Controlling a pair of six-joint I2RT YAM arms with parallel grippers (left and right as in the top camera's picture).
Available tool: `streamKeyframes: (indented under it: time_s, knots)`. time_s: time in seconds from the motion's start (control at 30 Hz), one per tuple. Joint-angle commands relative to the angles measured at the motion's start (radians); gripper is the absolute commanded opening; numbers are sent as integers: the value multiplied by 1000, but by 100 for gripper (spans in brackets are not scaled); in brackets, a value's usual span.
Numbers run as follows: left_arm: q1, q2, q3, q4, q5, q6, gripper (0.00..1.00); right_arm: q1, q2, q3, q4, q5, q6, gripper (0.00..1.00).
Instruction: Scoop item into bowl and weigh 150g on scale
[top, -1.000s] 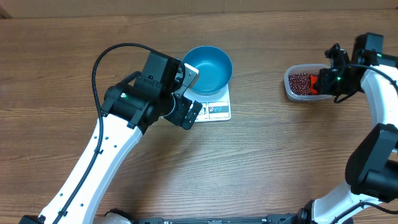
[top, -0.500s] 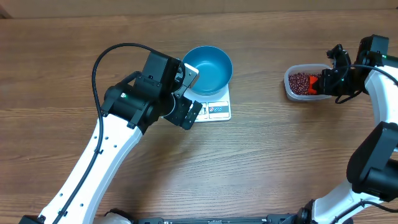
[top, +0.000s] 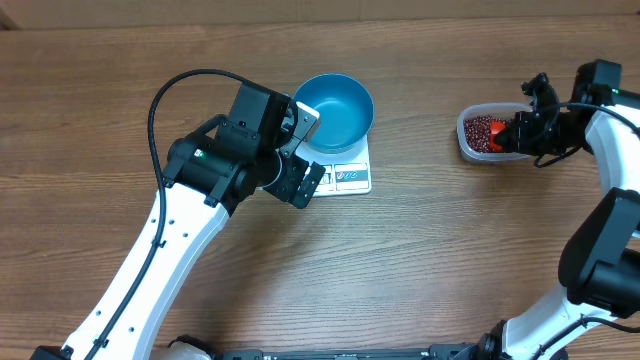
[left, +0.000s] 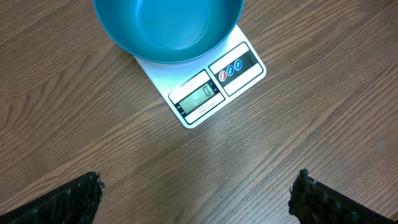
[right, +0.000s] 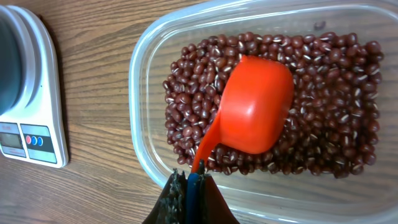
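The blue bowl (top: 335, 112) (left: 168, 28) stands empty on the white scale (top: 351, 179) (left: 214, 93). My left gripper (top: 308, 150) (left: 198, 180) hovers open beside the scale's near edge, with only bare wood between its fingers. At the right, dark red-brown beans (top: 480, 130) (right: 336, 124) fill a clear tub (top: 463, 140) (right: 142, 130). My right gripper (top: 520, 132) (right: 193, 180) is shut on the handle of an orange-red scoop (top: 503, 133) (right: 255, 106). The scoop's cup rests on the beans with its rounded back towards the wrist camera.
The wooden table (top: 430, 250) stretches between the scale and the tub. The left arm's black cable (top: 170, 85) loops over the table left of the bowl. The right arm (top: 610, 230) runs down the right edge.
The right wrist has shifted slightly at the tub, nudging the scoop a little within the beans. The left arm, bowl and scale have not moved.
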Motion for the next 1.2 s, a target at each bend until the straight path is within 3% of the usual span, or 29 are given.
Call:
streamKeyframes:
  time_s: [0.0,0.33,1.17]
  knots:
    - [1,7,-8,3,15,22,100,-18,32,-2,-10,-77,-1,4]
    - [1,7,-8,3,15,22,100,-103,33,-2,-22,-236,-37,4]
    - [1,7,-8,3,15,22,100,-182,101,-2,-40,-368,-31,4]
